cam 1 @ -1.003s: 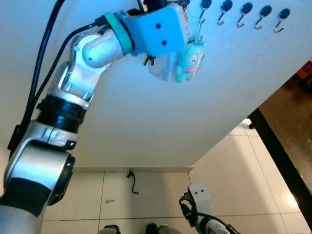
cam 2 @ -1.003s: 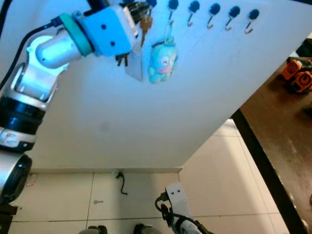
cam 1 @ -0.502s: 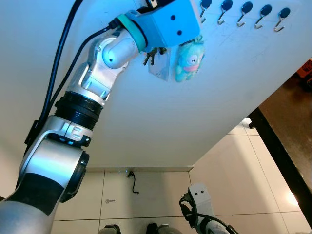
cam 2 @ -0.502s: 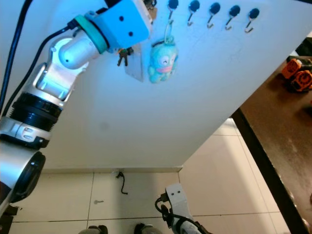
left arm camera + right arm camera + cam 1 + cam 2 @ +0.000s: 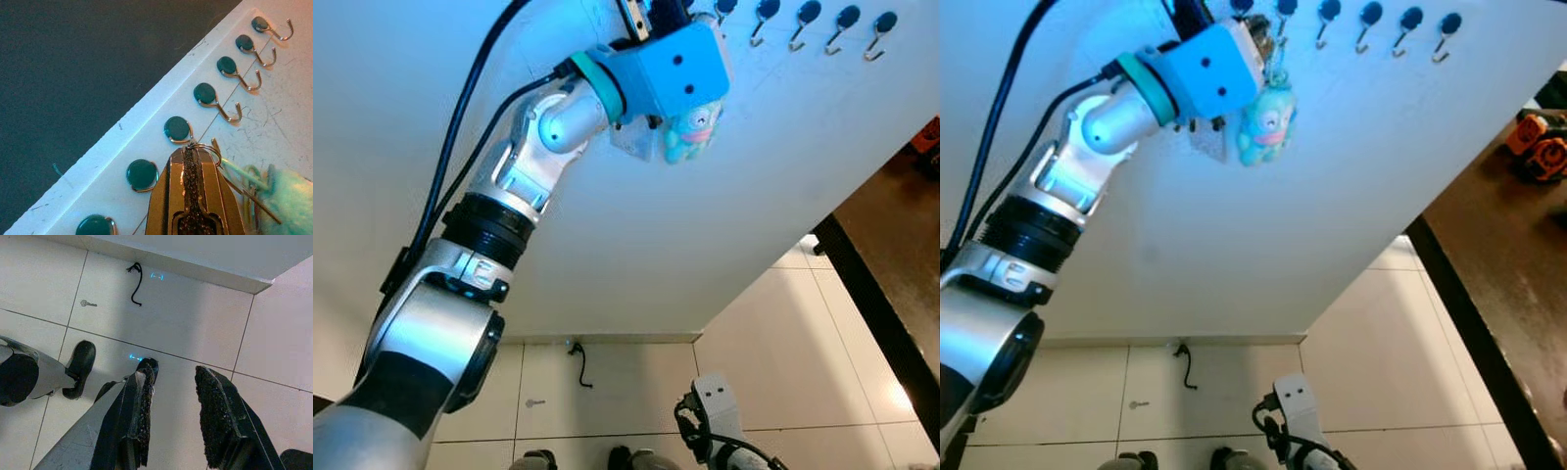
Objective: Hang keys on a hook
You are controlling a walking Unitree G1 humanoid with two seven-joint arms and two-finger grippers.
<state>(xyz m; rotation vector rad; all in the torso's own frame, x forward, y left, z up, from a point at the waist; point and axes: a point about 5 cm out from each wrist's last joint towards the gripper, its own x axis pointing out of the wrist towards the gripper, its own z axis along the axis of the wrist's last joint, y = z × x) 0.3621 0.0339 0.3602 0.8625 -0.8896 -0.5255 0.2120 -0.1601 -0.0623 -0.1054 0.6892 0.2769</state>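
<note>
One key ring point(image 5: 204, 148) clenched in my left gripper point(image 5: 191, 155), touching hook point(image 5: 180, 131); misaligned tip, keys drop. Right gripper point(image 5: 173, 404) released, idle.

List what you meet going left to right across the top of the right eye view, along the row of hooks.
left gripper holding the keys at a hook → blue plush charm hanging just below → empty hook → empty hook → empty hook → empty hook → orange objects at the far right edge.

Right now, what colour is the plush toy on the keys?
The plush toy is light blue-green with a pink mouth; the right eye view shows it best.
</note>
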